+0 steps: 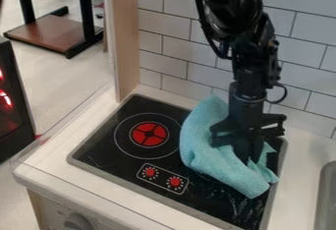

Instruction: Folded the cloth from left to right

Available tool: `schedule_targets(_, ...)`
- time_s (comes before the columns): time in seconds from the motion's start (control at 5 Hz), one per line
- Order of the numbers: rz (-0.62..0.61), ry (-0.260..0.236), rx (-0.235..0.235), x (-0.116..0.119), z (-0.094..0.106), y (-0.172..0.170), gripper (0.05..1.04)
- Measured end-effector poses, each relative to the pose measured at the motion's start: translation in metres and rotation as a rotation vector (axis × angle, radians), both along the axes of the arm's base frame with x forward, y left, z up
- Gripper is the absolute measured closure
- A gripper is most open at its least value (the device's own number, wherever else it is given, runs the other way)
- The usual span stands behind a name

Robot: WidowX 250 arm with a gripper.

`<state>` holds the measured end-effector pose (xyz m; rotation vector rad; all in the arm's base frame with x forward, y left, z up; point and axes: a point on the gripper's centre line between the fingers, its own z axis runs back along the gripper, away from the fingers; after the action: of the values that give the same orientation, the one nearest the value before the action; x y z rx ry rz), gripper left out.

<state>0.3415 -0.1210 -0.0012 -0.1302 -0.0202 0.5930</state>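
The gripper (248, 156) hangs low over the right half of the black stovetop, its lower end down among the folds of the cloth. The light blue cloth (209, 145) lies bunched in a curved band, from the back edge of the stovetop to its right front part. It bulges out on the left of the gripper, and a small pointed part sticks up on the right. Where the gripper meets the cloth, folds and the gripper's own body hide whether it holds any fabric.
The stovetop (105, 150) has a red burner (150, 134) at the left and two red knobs (162, 177) near the front. A wooden panel (125, 37) stands at the back left, a tiled wall (177, 42) runs behind, and a sink edge (326, 199) shows at the right.
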Motion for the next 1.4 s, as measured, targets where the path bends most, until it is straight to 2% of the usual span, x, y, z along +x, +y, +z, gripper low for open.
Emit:
schedule_targets(0.2,0.003,-0.007,0.006,0.001,0.0,0.001,0.815)
schedule_targets(0.6,0.035,-0.021,0.011,-0.004,0.007,0.004,0.291)
schedule_targets(0.8,0.039,-0.036,0.015,-0.005,0.015,0.006,0.073)
schedule_targets(1.2,0.053,-0.118,-0.022,-0.007,0.058,0.005,0.085)
schedule_targets(1.4,0.047,-0.171,-0.048,-0.013,0.088,0.006,0.085)
